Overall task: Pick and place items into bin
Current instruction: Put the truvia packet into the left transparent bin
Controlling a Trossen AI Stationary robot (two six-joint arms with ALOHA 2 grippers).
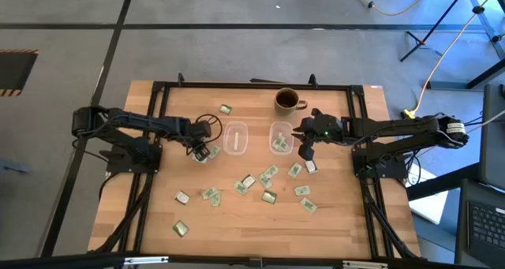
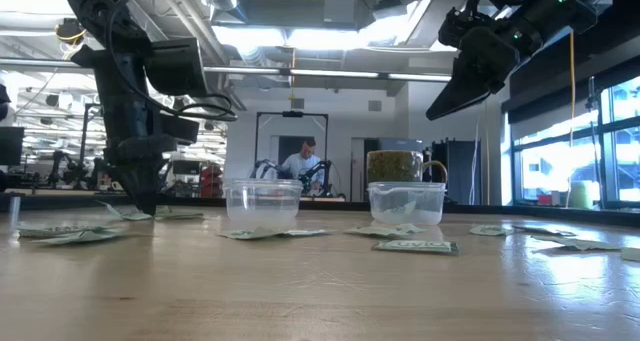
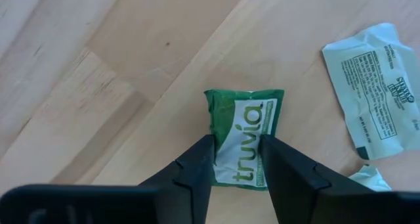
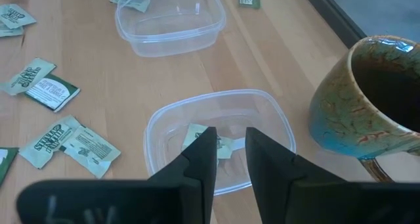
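Several pale green and white packets [image 1: 268, 177] lie flat on the wooden table [image 1: 347, 222]. My left gripper [image 1: 201, 151] is down at the table, left of the left clear bin [image 1: 235, 137], and is closing on a green and white packet [image 3: 246, 119]. My right gripper [image 1: 304, 148] hangs above the right clear bin [image 4: 154, 129], narrowly open with nothing between its fingers. A packet [image 4: 195, 135] lies on that bin's floor. My left gripper has the packet between its two fingers, one on each long edge [image 3: 223, 155], at the end nearer the wrist. The fingers come steeply from above and lie across the packet. The packet lies flat on the table, printed side up.
A brown and blue-green mug [image 1: 286, 100] stands behind the right bin. Another packet [image 3: 374, 86] lies close to my left gripper. Loose packets cover the middle and near part of the table. A black frame [image 1: 237, 84] runs along the table's far edge.
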